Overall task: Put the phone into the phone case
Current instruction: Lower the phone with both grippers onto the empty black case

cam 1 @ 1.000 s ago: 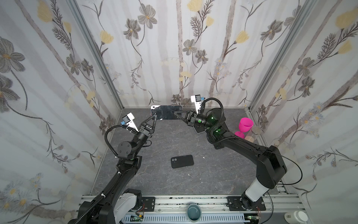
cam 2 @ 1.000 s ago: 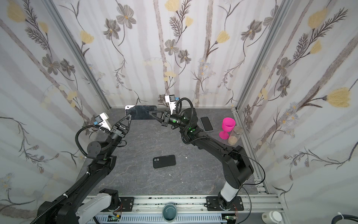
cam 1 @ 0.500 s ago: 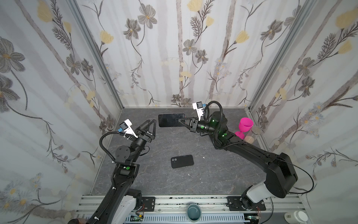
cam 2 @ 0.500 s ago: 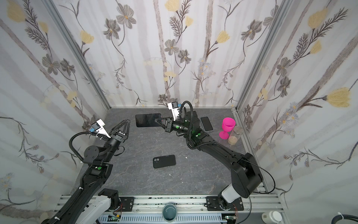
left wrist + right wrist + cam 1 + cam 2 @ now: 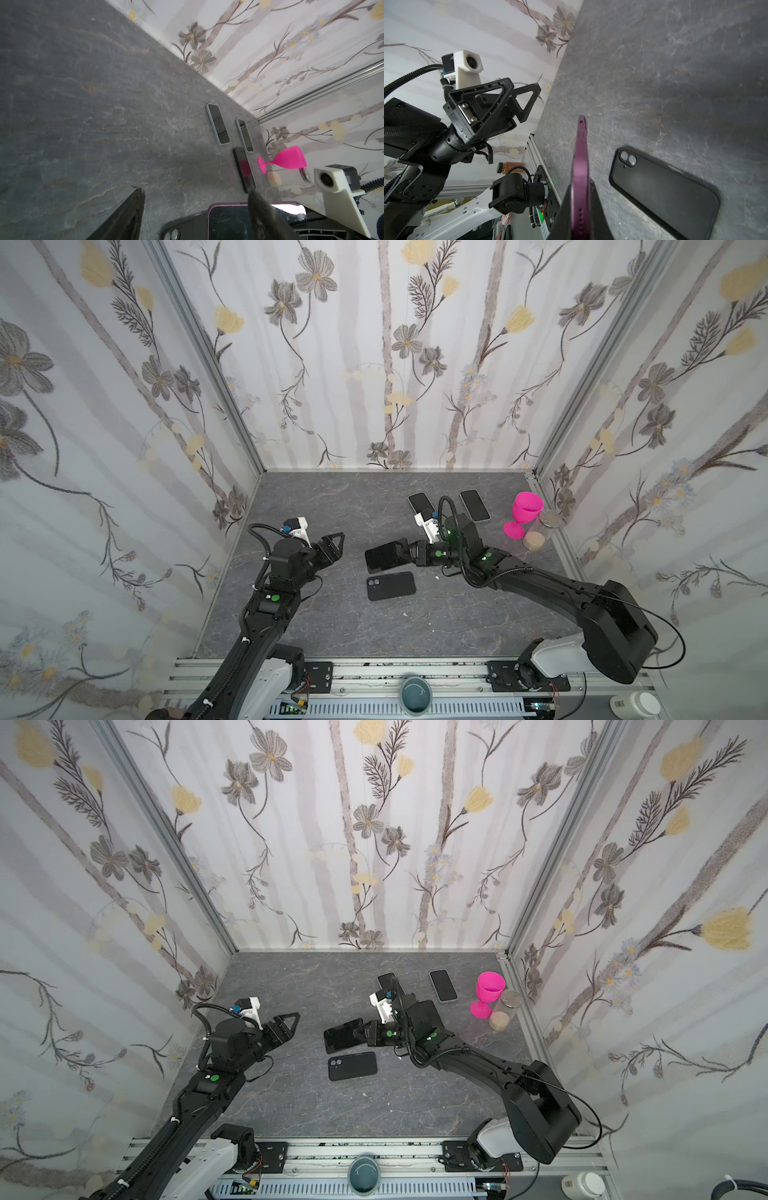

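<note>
Phone (image 5: 384, 556) pinched by right fingers (image 5: 600, 220), just beside phone case (image 5: 390, 585), left fingers (image 5: 128, 218) spread, well apart.

Four phones appear in the left wrist view: a light-rimmed phone (image 5: 218, 126), a second light-rimmed phone (image 5: 245, 135) and a dark phone (image 5: 243, 169) flat on the grey desk (image 5: 83, 93) right of centre, plus a purple-edged phone (image 5: 228, 220) at the bottom edge. In both top views, one black phone case (image 5: 390, 585) lies at centre, one pink goblet (image 5: 524, 516) and one clear jar (image 5: 540, 531) sit at right, and two black arms, the left arm (image 5: 270, 614) and the right arm (image 5: 561, 593), rise from the lower edge.
</note>
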